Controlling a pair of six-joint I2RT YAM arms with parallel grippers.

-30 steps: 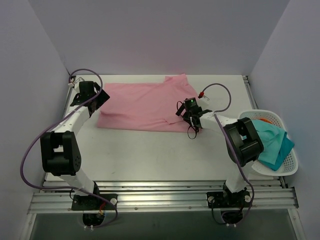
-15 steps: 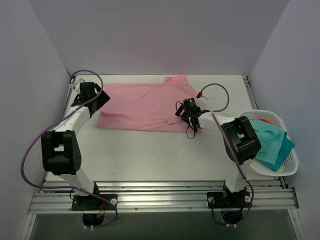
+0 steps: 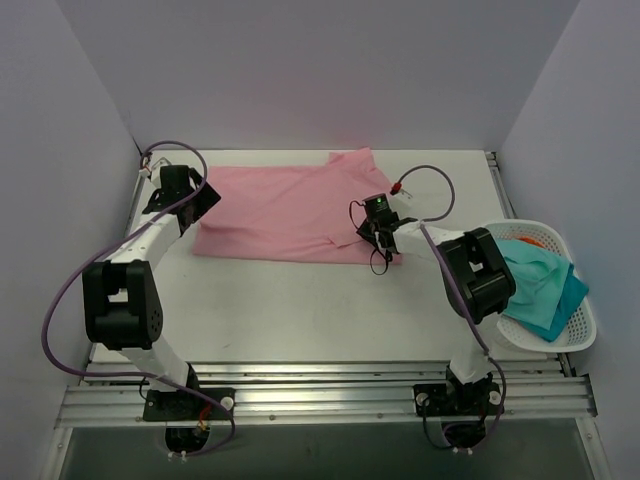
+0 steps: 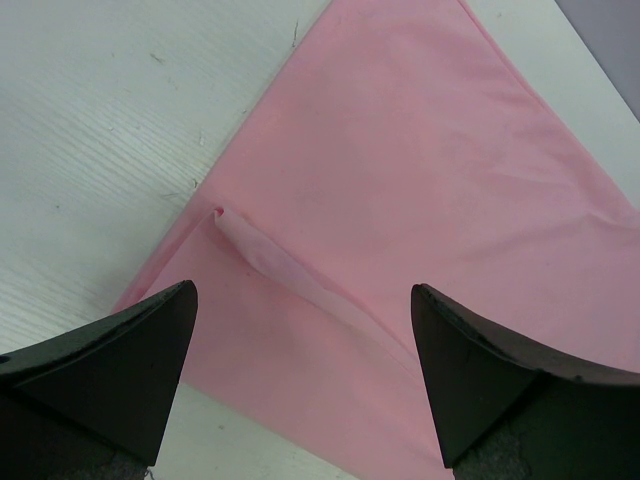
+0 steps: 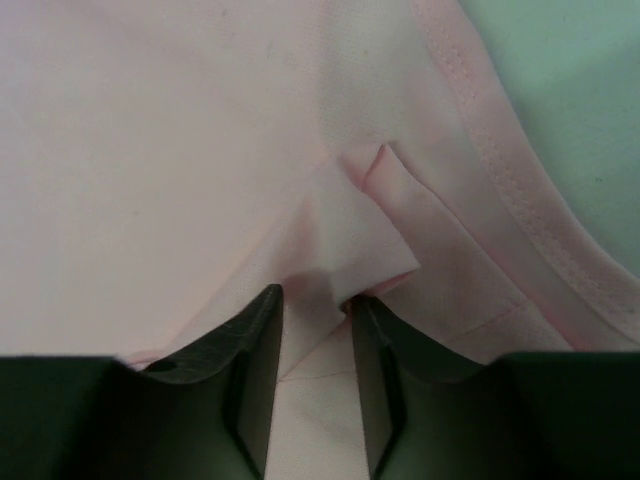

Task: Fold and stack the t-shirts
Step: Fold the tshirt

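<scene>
A light pink t-shirt point(image 3: 280, 210) lies spread across the far half of the table, one sleeve pointing to the back. My left gripper point(image 3: 192, 198) hovers open over the shirt's left edge, where a small fold of cloth point(image 4: 270, 265) lies between its wide-set fingers point(image 4: 302, 290). My right gripper point(image 3: 378, 232) is down on the shirt's right part near the hem. In the right wrist view its jaws point(image 5: 315, 296) stand close together with a raised ridge of pink cloth point(image 5: 350, 240) at the tips, not yet pinched.
A white basket point(image 3: 566, 250) at the table's right edge holds teal cloth point(image 3: 540, 285) and something orange point(image 3: 530, 240). Walls close in the back and both sides. Bare white table point(image 3: 300, 300) runs between the shirt and the arm bases.
The right gripper is closing from wide open onto a fold of the shirt, shifting slightly toward the back. The left arm and the shirt's outline have not moved.
</scene>
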